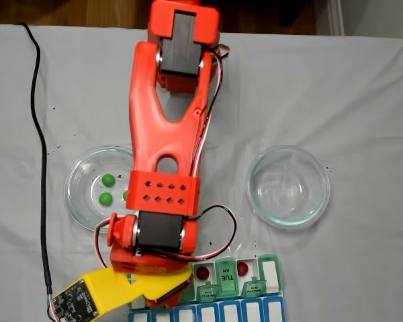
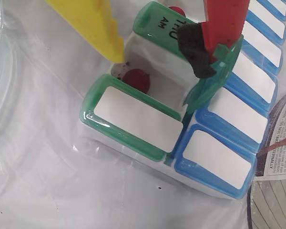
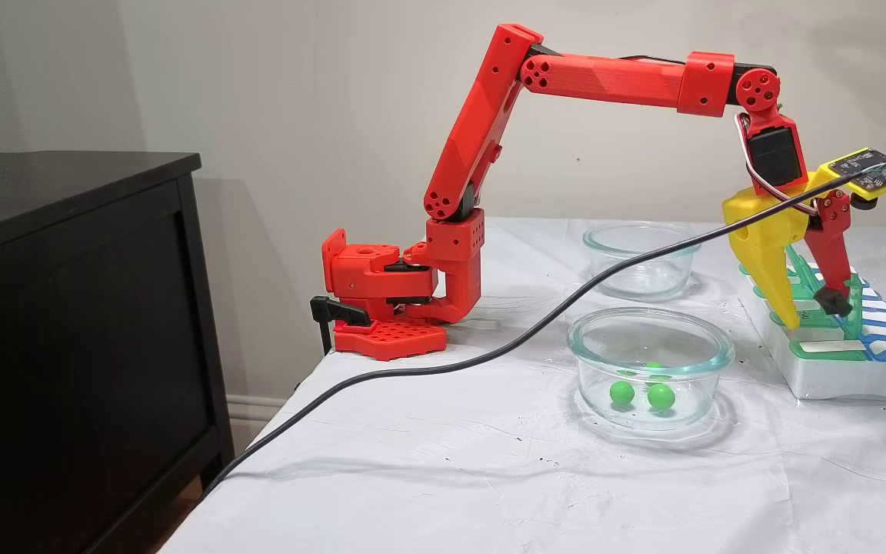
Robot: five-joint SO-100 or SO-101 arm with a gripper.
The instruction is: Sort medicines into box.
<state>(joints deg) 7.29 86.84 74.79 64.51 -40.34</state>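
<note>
White cloth-covered table (image 3: 489, 477): gripper (image 2: 159, 62) released, jaws apart over the box (image 2: 133, 138), a dark red ball (image 2: 136, 80) lying in the open compartment below.

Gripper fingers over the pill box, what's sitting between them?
In the wrist view, a dark red ball lies in the open compartment of the pill box, between the gripper's spread fingers.

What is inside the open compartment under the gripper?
In the wrist view a dark red ball lies in the open compartment of the pill box, between the tips of the open gripper. The yellow finger hides the corner behind it.
</note>
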